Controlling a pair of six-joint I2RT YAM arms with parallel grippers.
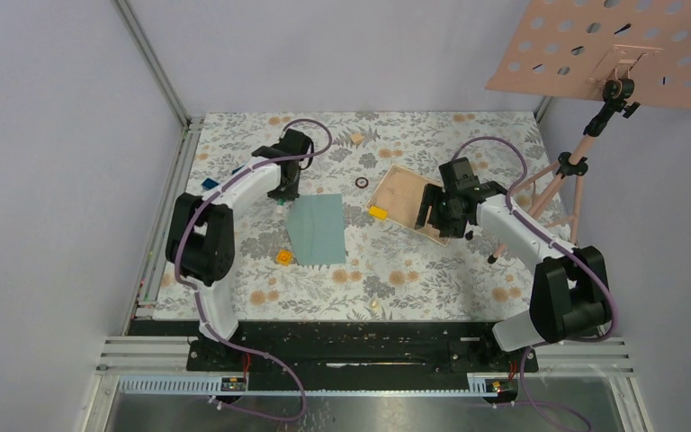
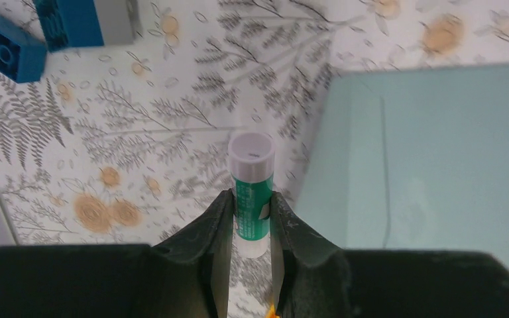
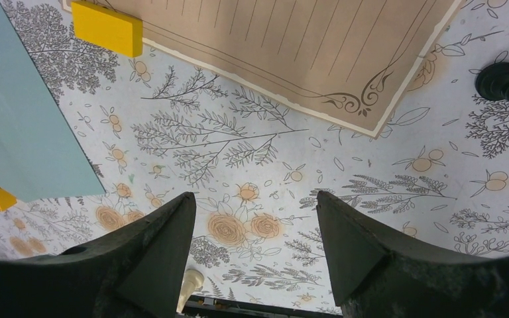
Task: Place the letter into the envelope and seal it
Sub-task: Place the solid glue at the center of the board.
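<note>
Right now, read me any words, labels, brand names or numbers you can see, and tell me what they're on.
No legible text anywhere.
The green-and-white glue stick: label marks too blurred to read.
The tan lined paper letter: ruled lines and a corner flourish, no writing.

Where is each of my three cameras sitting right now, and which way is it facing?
Top external: above and behind the bases, looking down on the table; both arms show, envelope and letter between them.
Left wrist: on the left arm, looking down; left gripper shut on a glue stick, envelope at right.
Right wrist: on the right arm, looking down; right gripper open, letter above.
Shared: the envelope appears in all three.
</note>
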